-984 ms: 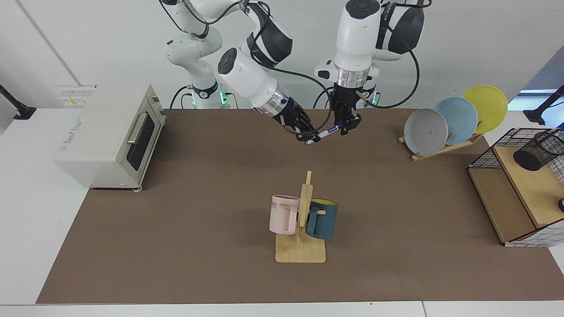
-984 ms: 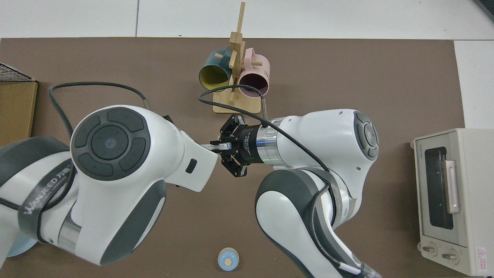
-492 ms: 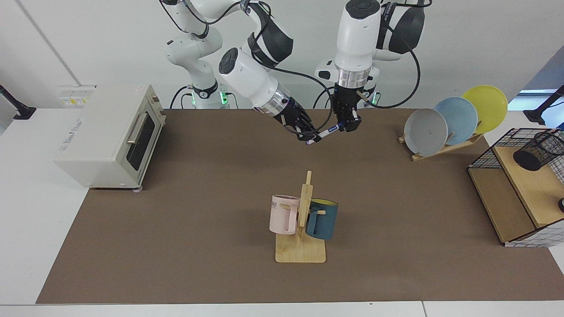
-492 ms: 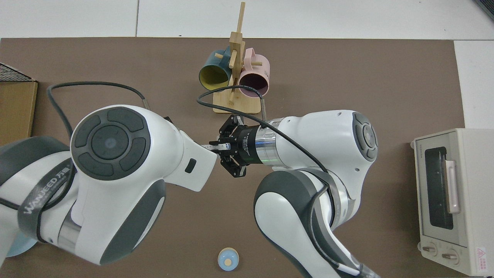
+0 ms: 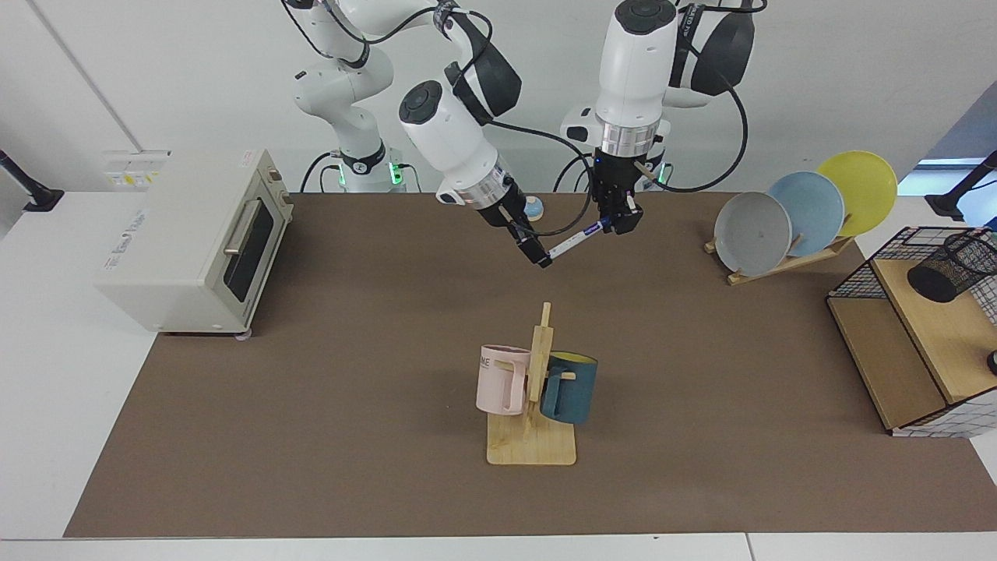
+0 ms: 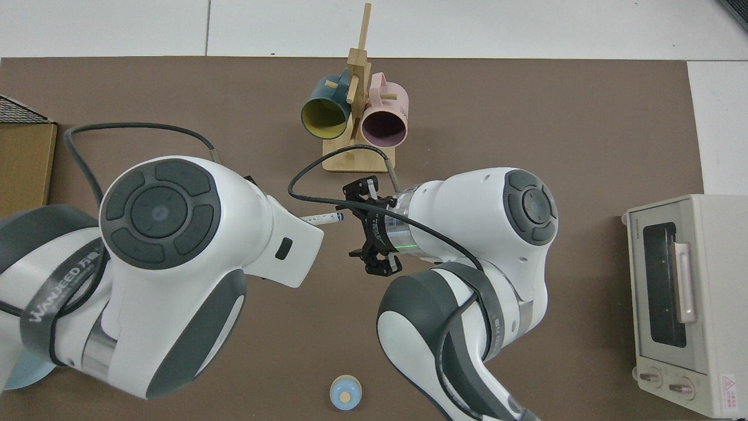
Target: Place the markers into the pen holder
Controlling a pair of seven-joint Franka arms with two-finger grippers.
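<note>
The marker (image 5: pixel 575 241), a white barrel with a dark blue end, hangs slanted in the air above the far middle of the mat. My left gripper (image 5: pixel 615 224) points straight down and is shut on its upper end. In the top view the left arm's body hides that gripper and only the marker's free end (image 6: pixel 323 219) sticks out. My right gripper (image 5: pixel 537 254) is at the marker's lower end, open, with its fingers spread wide in the top view (image 6: pixel 374 228) and no longer touching the barrel. The pen holder (image 5: pixel 954 265), a black mesh cup, lies tilted on the wooden shelf at the far right.
A wire-grid basket (image 5: pixel 857 276) holds that shelf. A plate rack (image 5: pixel 787 261) carries grey, blue and yellow plates. A mug rack (image 5: pixel 531 448) with a pink mug (image 5: pixel 498 382) and a teal mug (image 5: pixel 570 389) stands mid-table. A toaster oven (image 5: pixel 195 241) and a small blue knob (image 5: pixel 533 206) are also here.
My right gripper has opened, let go of the marker's lower end and turned a little. The left gripper keeps hold of the marker, which has barely moved.
</note>
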